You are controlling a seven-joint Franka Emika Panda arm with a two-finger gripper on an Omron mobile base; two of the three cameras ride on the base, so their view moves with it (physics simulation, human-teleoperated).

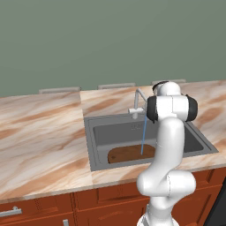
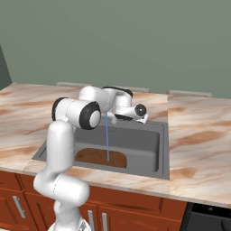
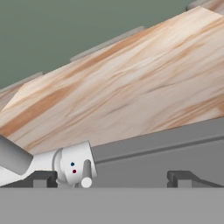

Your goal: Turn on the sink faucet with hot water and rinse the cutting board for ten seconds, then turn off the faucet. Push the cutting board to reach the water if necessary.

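1. While the water [image 1: 143, 134] runs, the gripper [image 3: 111, 178] stands with its jaws spread wide and nothing between them; in the hand view the two dark fingertips [image 3: 179, 178] sit far apart at the bottom.
2. In the same view the left fingertip lies just beside the sink faucet [image 3: 72, 166], whose white rounded base carries a small blue dot and a red dot, with a short lever in front of it; whether tip and faucet touch cannot be told.
3. In the right base view the hand hangs over the back rim of the sink [image 2: 160, 153], close to the faucet, which the arm largely hides there.
4. From the left base view the faucet [image 1: 137, 103] stands at the back edge of the basin, its thin spout angled forward over the sink [image 1: 95, 145].
5. The water falls as a thin straight light-blue stream from the spout and lands on the cutting board [image 1: 128, 154].
6. The cutting board lies flat on the sink floor along the front wall; in the right base view the stream [image 2: 107, 137] meets the board [image 2: 97, 156] near its middle.
7. Around the sink spreads the marbled tan worktop [image 1: 39, 137], with red-brown cabinet fronts [image 1: 106, 201] below and a grey-green wall [image 1: 88, 39] behind.
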